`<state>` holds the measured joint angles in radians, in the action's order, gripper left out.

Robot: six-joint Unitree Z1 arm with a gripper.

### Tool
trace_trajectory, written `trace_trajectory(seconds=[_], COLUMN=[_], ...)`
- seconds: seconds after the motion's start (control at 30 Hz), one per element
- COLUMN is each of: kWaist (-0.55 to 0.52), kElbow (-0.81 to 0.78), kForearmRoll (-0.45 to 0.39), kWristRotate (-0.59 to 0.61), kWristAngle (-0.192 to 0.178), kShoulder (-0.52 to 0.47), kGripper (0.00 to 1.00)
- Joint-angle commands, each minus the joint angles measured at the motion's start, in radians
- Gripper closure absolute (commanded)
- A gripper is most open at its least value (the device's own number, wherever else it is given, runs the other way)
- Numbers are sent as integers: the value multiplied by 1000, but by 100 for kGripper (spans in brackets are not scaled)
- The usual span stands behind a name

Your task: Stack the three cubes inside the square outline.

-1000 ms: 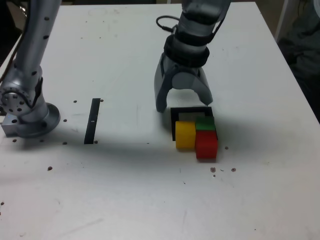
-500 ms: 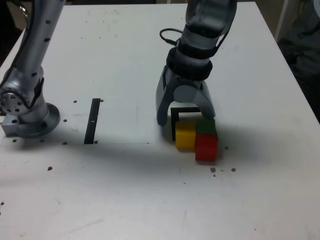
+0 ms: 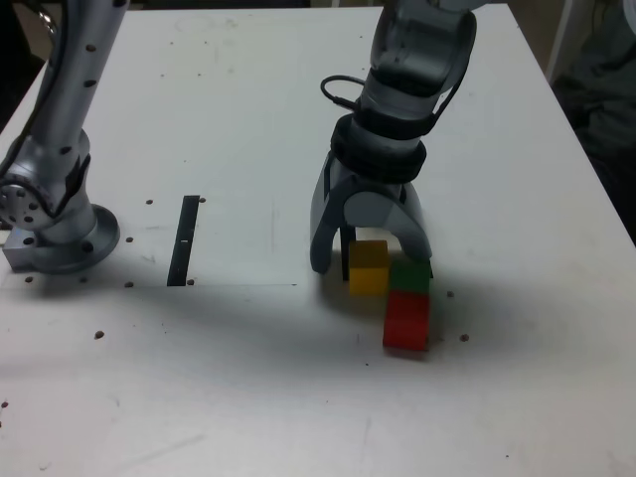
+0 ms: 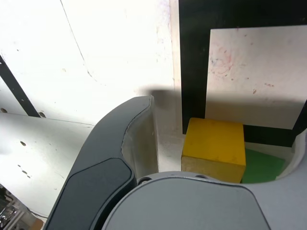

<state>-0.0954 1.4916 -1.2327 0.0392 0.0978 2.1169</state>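
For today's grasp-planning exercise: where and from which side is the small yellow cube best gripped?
Probably from above, fingers closing on the small yellow cube's two upright side faces. Its flat parallel sides suit this, but the green cube crowds its side on the exterior view's right.

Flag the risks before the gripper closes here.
1. The open gripper straddles the yellow cube, but the green cube sits tight beside it, under one finger; closing could shove or pinch it too.
2. The red cube sits against the green cube, so a nudge may push it farther from the square outline.
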Motion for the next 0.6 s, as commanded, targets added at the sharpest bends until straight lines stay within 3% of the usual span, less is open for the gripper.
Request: trace_trajectory(seconds=[0.0,0.27,0.57], kWaist=[-2,54,111], kElbow=[4,39,127], kForearmRoll=[-9,-52,-87], kWristRotate=[2,-21,-73], kWristAngle=[-4,-55,-81], kShoulder=[0,-8,25], kGripper=[0,1,1])
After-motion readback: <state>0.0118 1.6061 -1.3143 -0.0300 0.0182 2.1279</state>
